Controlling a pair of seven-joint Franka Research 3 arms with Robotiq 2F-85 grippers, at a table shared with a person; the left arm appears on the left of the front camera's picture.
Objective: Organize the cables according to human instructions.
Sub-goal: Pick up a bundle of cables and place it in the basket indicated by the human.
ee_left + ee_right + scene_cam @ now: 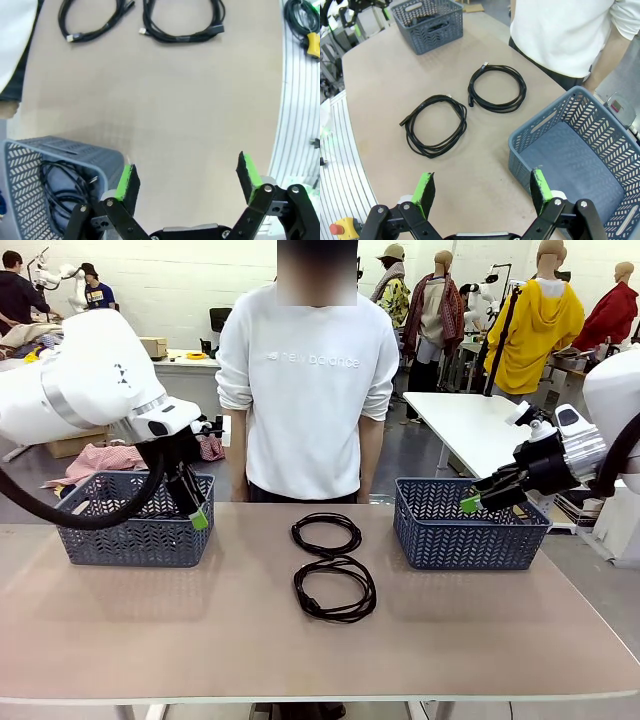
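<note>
Right of the left basket (120, 540), two cables (335, 619) lie coiled on the surface (150, 640); left pincer (200, 515) released by its rim, right pincer (470, 502) released farther right.

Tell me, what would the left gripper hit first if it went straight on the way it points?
Most likely the bare tabletop, close beside the left basket: the open left gripper frames plain table. The coiled cables lie farther off, though depth is unclear.

Sweatshirt (307, 415) — "new balance" (chest print)
</note>
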